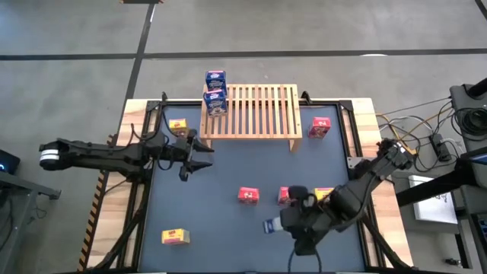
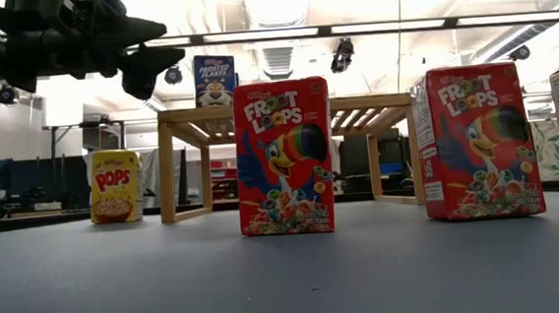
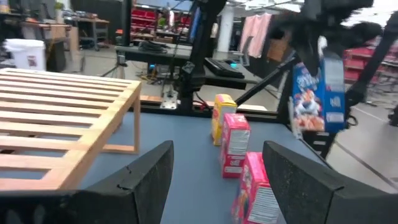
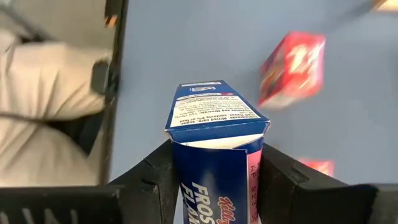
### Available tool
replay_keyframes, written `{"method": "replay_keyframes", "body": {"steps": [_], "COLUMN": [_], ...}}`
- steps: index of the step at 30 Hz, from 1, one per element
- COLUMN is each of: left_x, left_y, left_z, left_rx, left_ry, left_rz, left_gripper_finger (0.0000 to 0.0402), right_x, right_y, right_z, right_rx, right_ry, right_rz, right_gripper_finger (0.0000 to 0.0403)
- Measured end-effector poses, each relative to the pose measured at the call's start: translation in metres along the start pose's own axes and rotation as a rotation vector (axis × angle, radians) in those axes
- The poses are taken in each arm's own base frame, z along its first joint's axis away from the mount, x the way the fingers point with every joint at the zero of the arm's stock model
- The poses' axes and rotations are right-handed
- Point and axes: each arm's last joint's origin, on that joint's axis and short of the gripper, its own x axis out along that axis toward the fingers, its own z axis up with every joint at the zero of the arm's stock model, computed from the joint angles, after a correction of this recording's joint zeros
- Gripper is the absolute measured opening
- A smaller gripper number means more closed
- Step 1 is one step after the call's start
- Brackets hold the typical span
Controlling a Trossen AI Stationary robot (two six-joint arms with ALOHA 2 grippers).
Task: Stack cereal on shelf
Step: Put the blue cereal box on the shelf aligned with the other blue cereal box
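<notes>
A dark tabletop (image 1: 228, 228) carries the slatted shelf (image 1: 251, 114) at its far edge. The right end effector (image 4: 214, 174) is clamped on a blue cereal box (image 4: 214, 124), lifted near the front edge. The shelf lies well away, far and leftward. The left end effector (image 1: 202, 156), jaws apart and empty, hovers nearer the shelf.

Shelf (image 1: 251, 111) slats free right of blue boxes (image 1: 215, 93); red boxes (image 1: 249, 195) block mid-table.
</notes>
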Motion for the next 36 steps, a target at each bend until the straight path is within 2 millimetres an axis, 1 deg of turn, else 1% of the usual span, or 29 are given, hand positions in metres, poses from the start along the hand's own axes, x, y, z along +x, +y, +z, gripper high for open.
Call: {"method": "replay_keyframes", "body": {"steps": [3, 6, 9, 11, 17, 21, 23, 25, 30, 32, 36], "left_x": [0.003, 0.009, 0.015, 0.020, 0.036, 0.053, 0.063, 0.076, 0.109, 0.121, 0.140], "left_y": [-0.001, -0.001, 0.000, 0.001, 0.001, -0.009, -0.017, -0.023, -0.037, -0.041, -0.050], "left_z": [-0.002, -0.010, -0.020, -0.020, 0.000, 0.013, 0.017, 0.022, 0.031, 0.038, 0.048], "left_rx": [-0.020, -0.057, -0.077, -0.074, -0.055, 0.020, 0.050, 0.078, 0.165, 0.195, 0.208], "left_ry": [0.009, 0.056, 0.107, 0.102, -0.031, -0.034, 0.009, 0.066, 0.240, 0.288, 0.378], "left_rz": [-0.031, -0.039, -0.042, -0.046, -0.075, -0.189, -0.249, -0.258, -0.125, -0.080, -0.083], "left_gripper_finger": [0.0231, 0.0231, 0.0231, 0.0231, 0.0231, 0.0232, 0.0239, 0.0251, 0.0298, 0.0317, 0.0347], "right_x": [-0.010, -0.017, -0.019, -0.019, -0.012, -0.009, -0.008, -0.007, -0.004, -0.004, -0.003], "right_y": [-0.013, -0.030, -0.046, -0.055, -0.076, -0.084, -0.088, -0.090, -0.092, -0.091, -0.091], "right_z": [0.015, 0.028, 0.038, 0.041, 0.048, 0.051, 0.052, 0.052, 0.053, 0.053, 0.053], "right_rx": [-0.006, 0.025, 0.060, 0.055, 0.057, 0.064, 0.073, 0.077, 0.082, 0.081, 0.083], "right_ry": [-0.067, -0.108, -0.125, -0.122, -0.099, -0.092, -0.091, -0.090, -0.088, -0.087, -0.085], "right_rz": [-0.038, -0.059, -0.071, -0.077, -0.080, -0.098, -0.104, -0.108, -0.120, -0.121, -0.122], "right_gripper_finger": [0.0152, 0.0152, 0.0153, 0.0153, 0.0155, 0.0154, 0.0153, 0.0153, 0.0155, 0.0153, 0.0153]}}
